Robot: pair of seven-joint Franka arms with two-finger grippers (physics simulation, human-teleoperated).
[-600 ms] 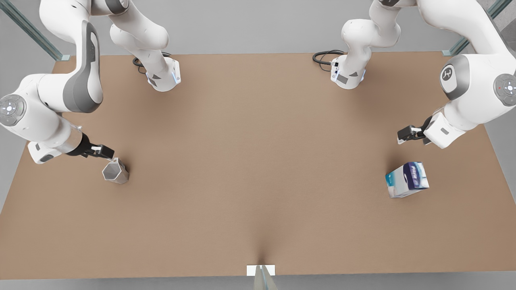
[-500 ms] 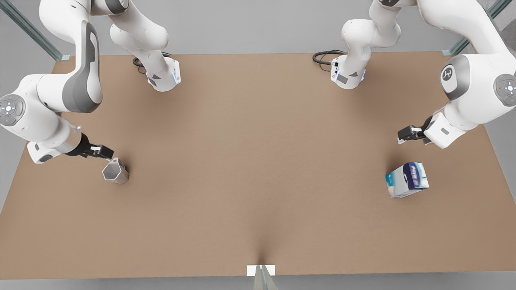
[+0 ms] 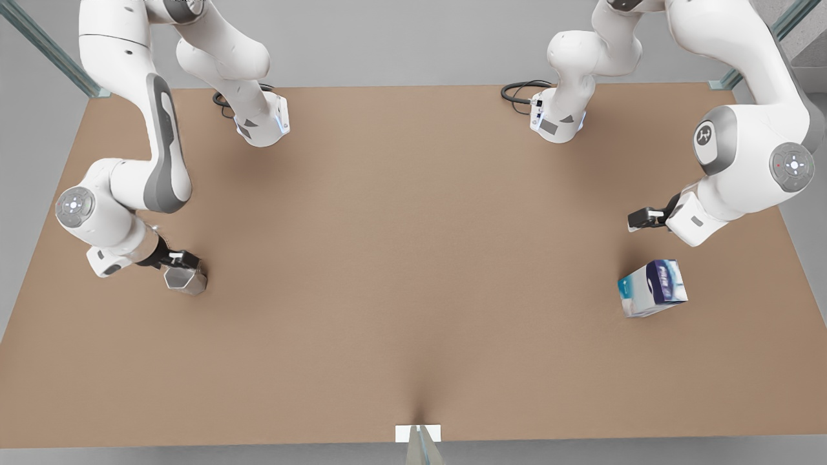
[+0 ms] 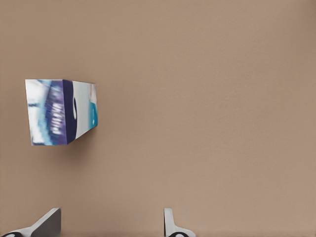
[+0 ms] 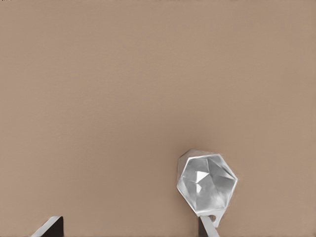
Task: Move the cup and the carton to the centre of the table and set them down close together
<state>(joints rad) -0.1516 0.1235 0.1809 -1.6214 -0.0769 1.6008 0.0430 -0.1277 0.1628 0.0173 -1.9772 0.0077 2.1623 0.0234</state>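
Cup [image 3: 185,279] at the front view's left, carton [image 3: 652,288] at its right, both on the brown surface [image 3: 413,258], well apart.

The carton stands on end with its long axis upright, printed face up. The left gripper [image 3: 639,220] hangs near it, jaws wide open, holding nothing. The cup stands upright, mouth up, inside bare. The right gripper [image 3: 183,260] hangs above its rim, jaws open, not touching the cup.

Near edge, middle: 1 small white plate [image 3: 418,433]. Far edge: 2 black cable loops [image 3: 520,90], well apart.
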